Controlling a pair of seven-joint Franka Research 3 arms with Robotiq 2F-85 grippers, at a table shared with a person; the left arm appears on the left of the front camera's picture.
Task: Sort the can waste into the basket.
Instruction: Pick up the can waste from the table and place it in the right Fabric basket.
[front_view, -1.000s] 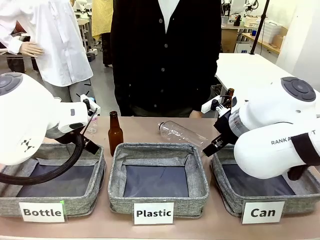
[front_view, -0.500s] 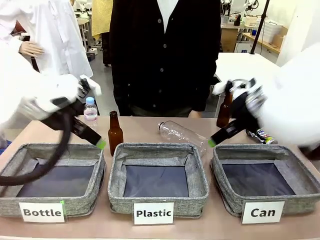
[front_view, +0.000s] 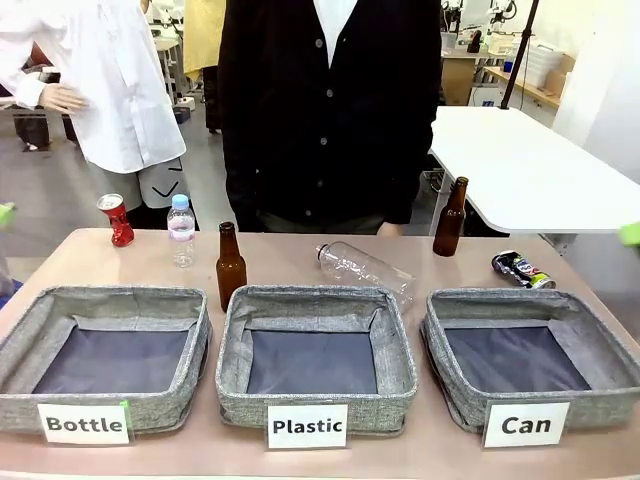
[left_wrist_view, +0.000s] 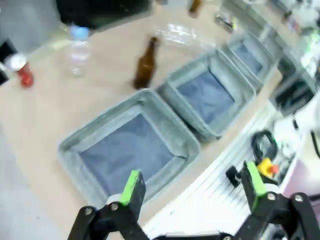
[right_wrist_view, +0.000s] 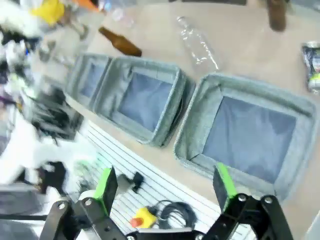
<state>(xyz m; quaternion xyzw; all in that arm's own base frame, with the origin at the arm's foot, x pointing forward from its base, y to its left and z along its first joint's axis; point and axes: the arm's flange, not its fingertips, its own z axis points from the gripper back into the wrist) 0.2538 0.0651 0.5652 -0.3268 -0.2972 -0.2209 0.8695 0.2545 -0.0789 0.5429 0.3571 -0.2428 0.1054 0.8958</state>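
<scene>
Grey fabric "Can" basket (front_view: 530, 298) sits at four o'clock on the table, with nothing in it. Left gripper (left_wrist_view: 192, 182) and right gripper (right_wrist_view: 165, 182) hang high, jaws wide and empty. The dark crushed can (front_view: 521, 269) lies at two o'clock, just beyond that basket. The red crushed can (front_view: 116, 219) stands at ten o'clock. Best, I judge, is for each arm to take its nearer can, pinching the flattened sides.

Front view across table (front_view: 300, 256); wrist views high over Bottle basket (left) and Can basket (right_wrist_view: 195, 120) (right).

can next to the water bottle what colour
The can is red with a silver top, clearest in the front view.
</scene>
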